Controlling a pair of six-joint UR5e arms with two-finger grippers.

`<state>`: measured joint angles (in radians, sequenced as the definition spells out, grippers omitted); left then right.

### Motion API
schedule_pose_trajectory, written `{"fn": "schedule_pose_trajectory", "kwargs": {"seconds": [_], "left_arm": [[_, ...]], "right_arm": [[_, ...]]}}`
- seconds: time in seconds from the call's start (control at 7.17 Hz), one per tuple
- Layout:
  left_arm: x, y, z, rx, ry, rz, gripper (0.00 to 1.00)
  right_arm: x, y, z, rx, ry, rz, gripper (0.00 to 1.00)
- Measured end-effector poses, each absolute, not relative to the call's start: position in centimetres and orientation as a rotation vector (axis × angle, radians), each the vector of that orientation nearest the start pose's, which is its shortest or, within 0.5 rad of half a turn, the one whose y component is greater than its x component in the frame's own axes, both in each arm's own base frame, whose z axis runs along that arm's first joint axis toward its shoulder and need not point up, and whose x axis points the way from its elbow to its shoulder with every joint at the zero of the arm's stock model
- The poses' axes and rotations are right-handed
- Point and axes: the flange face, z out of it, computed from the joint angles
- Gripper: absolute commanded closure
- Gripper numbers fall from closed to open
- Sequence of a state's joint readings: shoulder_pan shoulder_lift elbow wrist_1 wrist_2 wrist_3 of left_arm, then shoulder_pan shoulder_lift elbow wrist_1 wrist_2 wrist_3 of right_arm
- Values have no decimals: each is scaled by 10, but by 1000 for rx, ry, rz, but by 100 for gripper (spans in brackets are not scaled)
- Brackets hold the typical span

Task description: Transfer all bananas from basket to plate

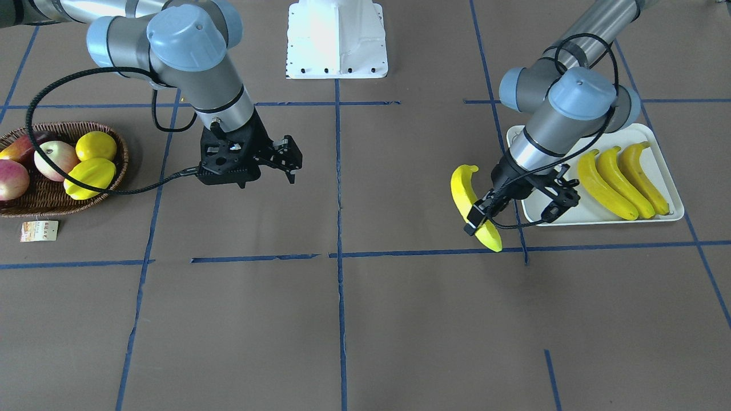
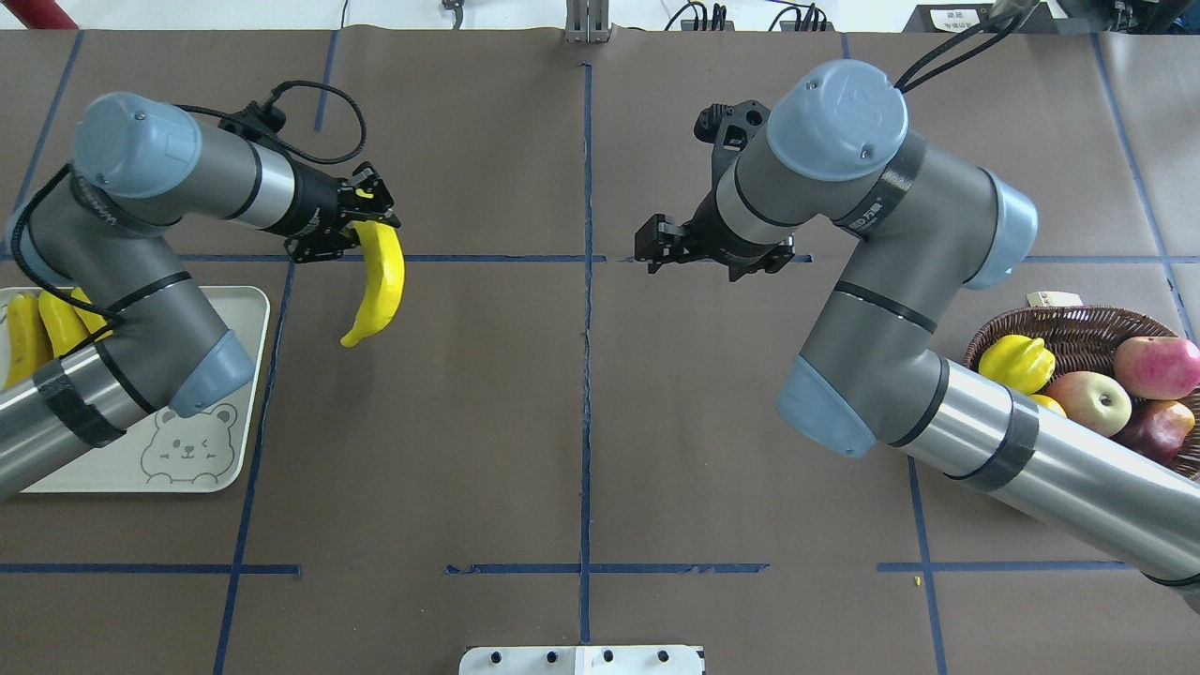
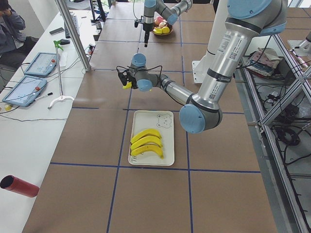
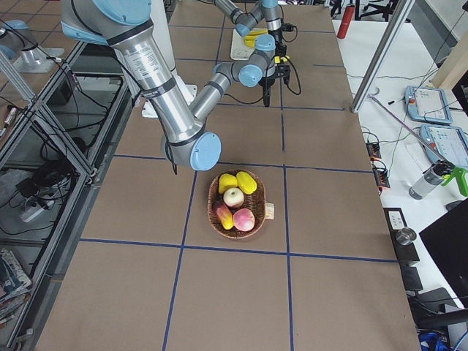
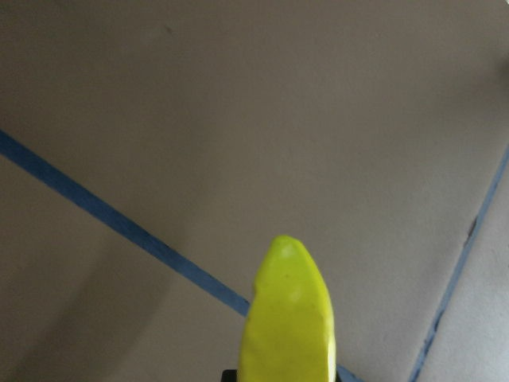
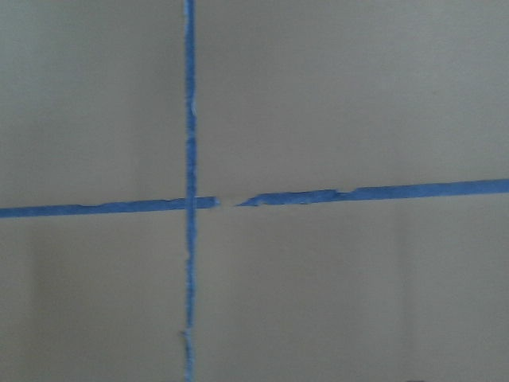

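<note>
Bananas (image 1: 619, 180) — three — lay on the plate (image 1: 571, 216) at the bench's (image 1: 365, 319) left end; left claw (image 2: 361, 223) gripped a fourth banana (image 2: 382, 281) just beside it. Right claw (image 1: 288, 160) hung spread, empty, mid-bench, basket (image 1: 34, 205) well apart.

Soft, even light falls from above on the brown surface (image 1: 400, 319), and the shadows below the arms are faint and wide. The white base (image 1: 337, 40) at the top of the front-facing view is burnt out by glare, and the blue caps (image 2: 837, 108) of the arms carry pale sheen. Both wrist views are dimmer and greyer. The banana (image 5: 288, 318) sits close to the lens and out of focus, and the tape lines (image 6: 189, 119) look slightly smeared. Straight edges bend towards the borders of the side views.
</note>
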<state>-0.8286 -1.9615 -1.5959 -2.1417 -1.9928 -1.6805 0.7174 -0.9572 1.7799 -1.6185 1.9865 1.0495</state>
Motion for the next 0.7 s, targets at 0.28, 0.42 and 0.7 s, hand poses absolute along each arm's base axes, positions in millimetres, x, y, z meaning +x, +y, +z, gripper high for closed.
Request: {"fn": "schedule_pose_trajectory", "kwargs": {"seconds": [0.28, 0.42, 0.7], "left_arm": [[337, -524, 398, -1, 866, -544, 100], [320, -511, 424, 0, 804, -496, 100], [295, -489, 479, 1, 719, -390, 97]], "right_arm": [[-381, -513, 232, 124, -713, -89, 0], [-349, -525, 238, 127, -661, -153, 0], [-279, -550, 269, 119, -626, -300, 0]]}}
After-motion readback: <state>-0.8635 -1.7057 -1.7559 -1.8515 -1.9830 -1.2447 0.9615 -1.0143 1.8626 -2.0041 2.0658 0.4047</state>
